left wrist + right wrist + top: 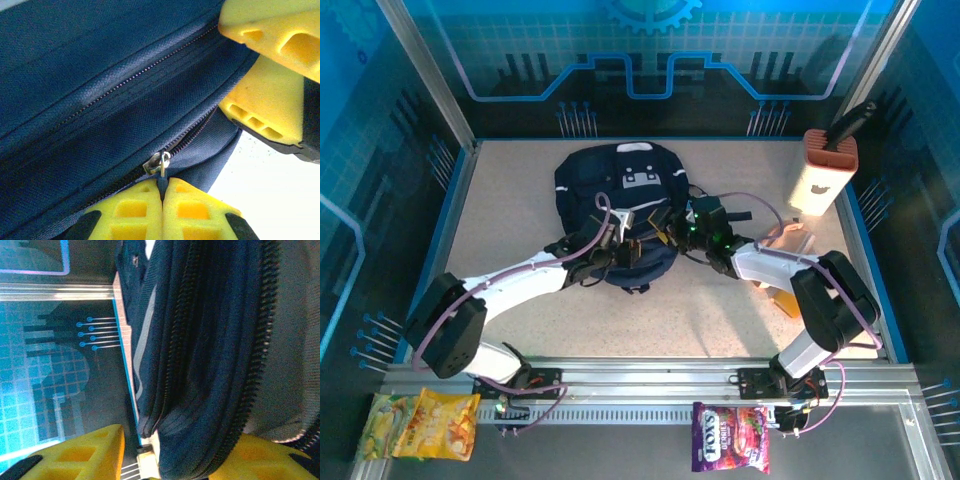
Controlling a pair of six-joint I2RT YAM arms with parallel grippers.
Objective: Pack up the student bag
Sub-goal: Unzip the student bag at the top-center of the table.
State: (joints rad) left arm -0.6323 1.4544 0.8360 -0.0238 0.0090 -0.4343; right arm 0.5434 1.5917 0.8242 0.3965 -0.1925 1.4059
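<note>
The student bag (620, 185), dark navy with grey-white buckle patches, lies at the back middle of the table. My left gripper (618, 238) is at the bag's near edge. In the left wrist view its yellow fingers (131, 210) are shut on the dark pull tab of a silver zip slider (159, 163). My right gripper (676, 226) meets the bag from the right. Its jaws (170, 452) stand open, with a thick fold of the bag (200, 365) and its zip teeth between them. The left finger (80, 455) is clear of the fabric.
A tall white box with an orange top (825, 175) stands at the back right. Pink and orange items (785, 262) lie under the right arm. Snack packets, yellow (420, 425) and purple (730, 437), lie in front of the arm bases. Blue walls ring the table.
</note>
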